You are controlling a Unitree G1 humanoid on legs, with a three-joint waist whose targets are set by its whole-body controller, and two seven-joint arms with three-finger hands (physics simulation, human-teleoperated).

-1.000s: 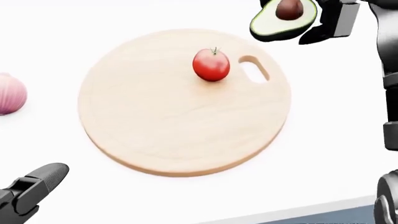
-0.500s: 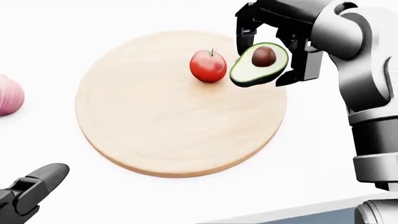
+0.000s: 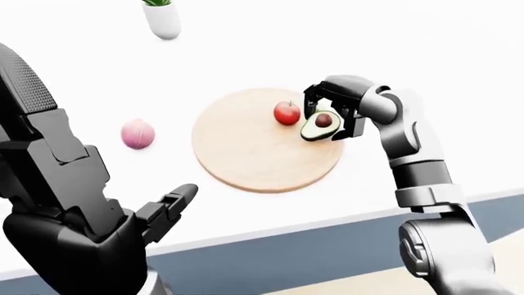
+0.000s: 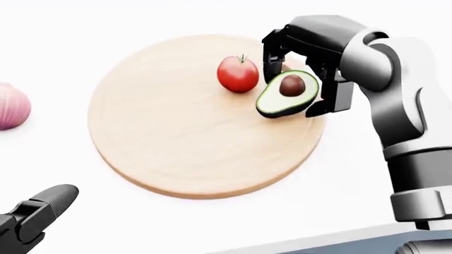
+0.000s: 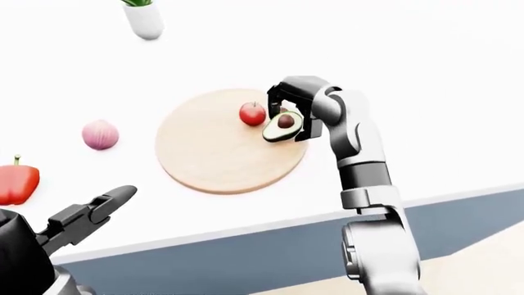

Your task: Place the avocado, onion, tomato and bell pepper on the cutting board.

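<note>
The right robot hand [image 4: 300, 79], black-fingered on a grey jointed arm, reaches in from the head view's right, its fingers [image 4: 337, 95] closed around a halved green avocado [image 4: 286, 94]. The left robot hand [image 3: 168, 206] hangs low at lower left, fingers loosely extended, holding nothing.

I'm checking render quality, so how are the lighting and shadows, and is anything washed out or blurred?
Head view: flat bright light, the white counter blown out, barely any shadow under the tomato or cutting board. Left-eye view: the robot's dark left arm blocks the lower left. Right-eye view: sharp, no glare.
</note>
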